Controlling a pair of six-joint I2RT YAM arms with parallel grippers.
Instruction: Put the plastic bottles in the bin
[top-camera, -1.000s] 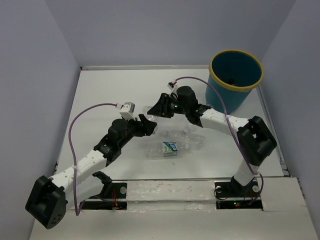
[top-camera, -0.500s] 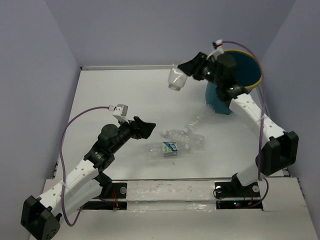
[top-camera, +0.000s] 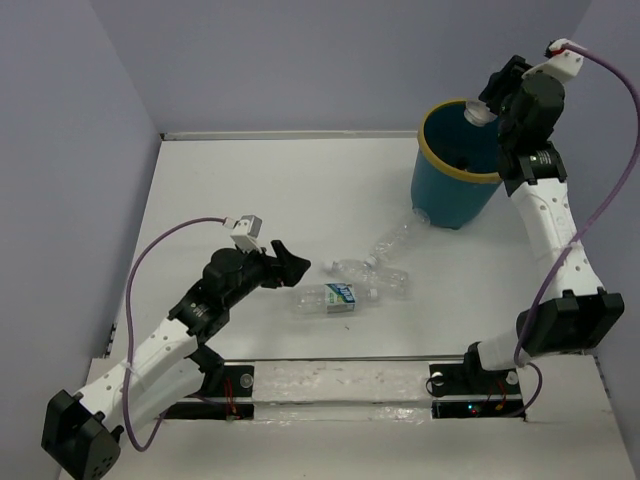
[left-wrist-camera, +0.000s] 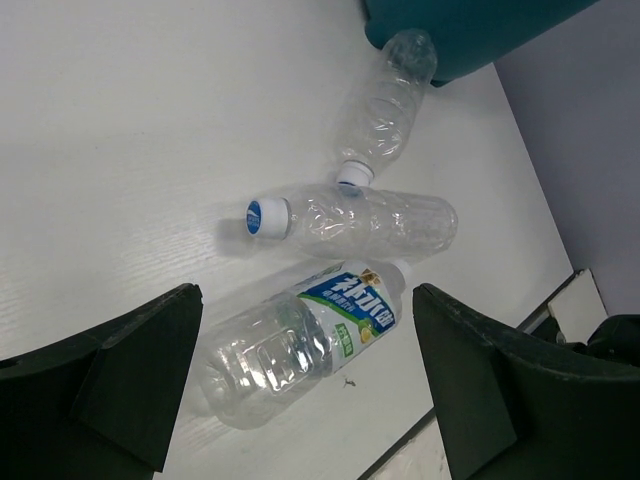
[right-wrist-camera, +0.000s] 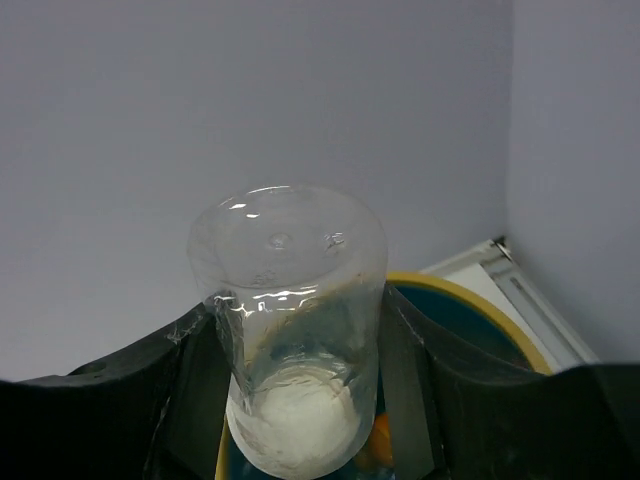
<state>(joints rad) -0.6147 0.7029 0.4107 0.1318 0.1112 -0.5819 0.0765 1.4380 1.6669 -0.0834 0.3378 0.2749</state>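
Note:
My right gripper (top-camera: 492, 103) is shut on a clear plastic bottle (right-wrist-camera: 290, 330), held above the rim of the teal bin (top-camera: 450, 190) at the back right. The bottle also shows in the top view (top-camera: 478, 113). Something orange (right-wrist-camera: 378, 440) lies inside the bin. Three bottles lie on the table: one with a blue label (top-camera: 328, 298), a clear one with a blue cap (top-camera: 370, 272), and a clear one (top-camera: 395, 238) touching the bin's base. My left gripper (top-camera: 290, 262) is open and empty, just left of them; the labelled bottle (left-wrist-camera: 310, 340) lies between its fingers in the wrist view.
Grey walls close the table at the back and on both sides. The table's front edge (left-wrist-camera: 480, 400) runs close to the labelled bottle. The arm bases stand at the near edge.
My right arm has swung up and right, carrying the clear bottle from beside the bin to over its rim. My left gripper has edged toward the lying bottles.

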